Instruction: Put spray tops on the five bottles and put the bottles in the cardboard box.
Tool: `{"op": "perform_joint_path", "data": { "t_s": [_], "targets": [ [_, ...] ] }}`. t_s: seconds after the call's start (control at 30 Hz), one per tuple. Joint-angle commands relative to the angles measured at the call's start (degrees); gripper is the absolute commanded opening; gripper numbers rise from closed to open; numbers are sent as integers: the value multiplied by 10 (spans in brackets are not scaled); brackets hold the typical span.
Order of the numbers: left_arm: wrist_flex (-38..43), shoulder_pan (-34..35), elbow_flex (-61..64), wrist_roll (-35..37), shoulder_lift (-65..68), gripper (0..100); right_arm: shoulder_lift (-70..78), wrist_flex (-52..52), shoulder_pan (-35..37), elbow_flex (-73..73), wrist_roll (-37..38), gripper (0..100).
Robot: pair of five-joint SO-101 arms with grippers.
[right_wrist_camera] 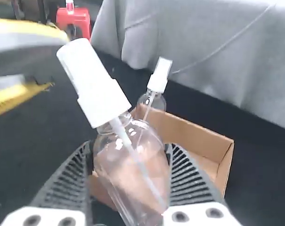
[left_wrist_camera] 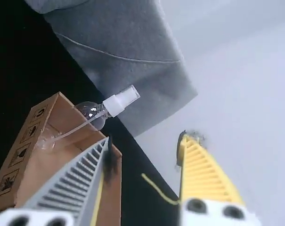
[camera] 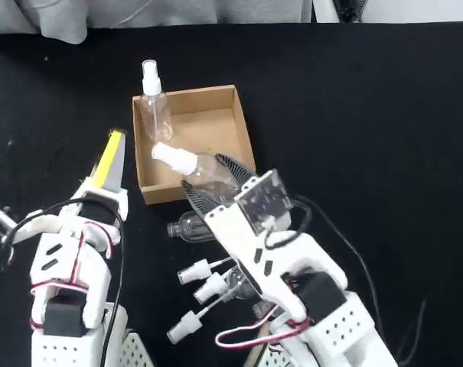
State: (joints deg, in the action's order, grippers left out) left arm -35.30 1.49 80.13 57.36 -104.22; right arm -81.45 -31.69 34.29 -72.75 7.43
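Ok: the cardboard box (camera: pixel 244 130) sits mid-table, with handling pictograms (left_wrist_camera: pixel 20 152) printed on its outer wall. The right gripper (camera: pixel 216 180) clamps a capped bottle (camera: pixel 204 170), tilted over the box's near edge. The left gripper (camera: pixel 112 157) is partly open and empty, beside the box. A second capped bottle (camera: pixel 155 113) leans on the wall at the box's far corner. An uncapped bottle (camera: pixel 187 228) lies outside, with three loose spray tops (camera: pixel 194 271) near it.

Held in right gripper (right_wrist_camera: pixel 130 157): clear bottle (right_wrist_camera: pixel 133 179), gripped at the body between ribbed dark fingers (right_wrist_camera: pixel 67 179). White spray top (right_wrist_camera: pixel 93 84) on its neck, tilted, dip tube visible inside. Beyond, cardboard box (right_wrist_camera: pixel 203 141) on black table (right_wrist_camera: pixel 34 136). Second bottle (right_wrist_camera: pixel 150 101) leaning over box's far rim, capped with second spray top (right_wrist_camera: pixel 159 74). Grey cloth (right_wrist_camera: pixel 203 47) behind. Yellow finger (right_wrist_camera: pixel 15 99) of other arm near held top.
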Motion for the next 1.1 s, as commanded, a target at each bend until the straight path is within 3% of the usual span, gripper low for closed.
{"op": "perform_joint_path", "data": {
  "t_s": [0.0,0.17,0.43,0.9,1.07],
  "targets": [
    [64,0,22,-26,-4,213,-45,8,11,0,1,22],
    [70,-4,27,-27,-3,213,-55,7,12,-7,1,21],
    [42,-114,36,-105,-3,213,-55,7,31,-17,3,21],
    [41,-122,35,-113,-3,213,-53,1,28,-24,38,21],
    [41,-138,36,-151,-3,212,-53,-1,28,-26,38,21]
  ]
}}
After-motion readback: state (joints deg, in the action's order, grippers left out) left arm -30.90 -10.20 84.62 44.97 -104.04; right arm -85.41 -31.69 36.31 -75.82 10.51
